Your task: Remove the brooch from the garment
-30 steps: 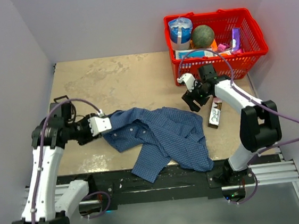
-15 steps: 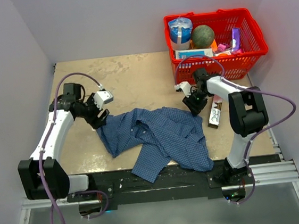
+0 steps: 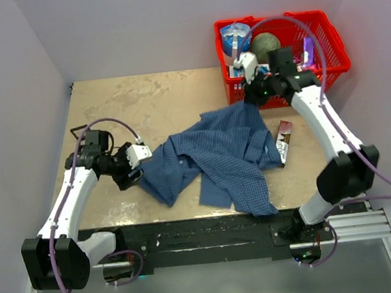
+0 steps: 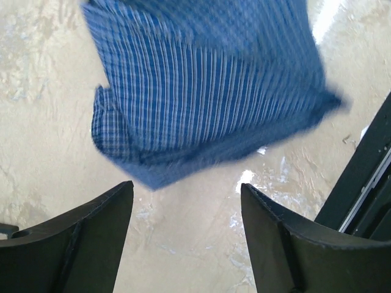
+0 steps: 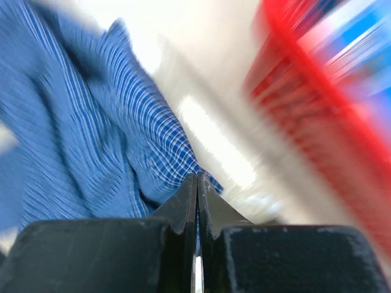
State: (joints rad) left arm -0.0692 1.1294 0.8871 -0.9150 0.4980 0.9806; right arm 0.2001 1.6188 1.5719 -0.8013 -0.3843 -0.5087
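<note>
The garment (image 3: 217, 151), a blue fine-checked shirt, lies crumpled mid-table with its far right corner pulled up towards the basket. My right gripper (image 3: 255, 92) is shut on that corner; in the right wrist view the jaws (image 5: 197, 178) pinch the checked fabric (image 5: 91, 140). My left gripper (image 3: 135, 170) sits at the shirt's left edge. In the left wrist view it (image 4: 185, 186) is open over bare table, and the shirt's hem (image 4: 201, 91) lies just beyond the fingertips, untouched. The brooch is hidden in every view.
A red basket (image 3: 327, 69) with a ball, a cup and packets stands at the back right, right behind the right gripper. A dark snack bar (image 3: 284, 142) lies to the right of the shirt. A black rail (image 3: 204, 233) runs along the near edge.
The right gripper shut on the shirt's right corner and lifted it back towards the basket, dragging the shirt that way. The left gripper opened wider, moved off the shirt's left end and now sits beside it.
</note>
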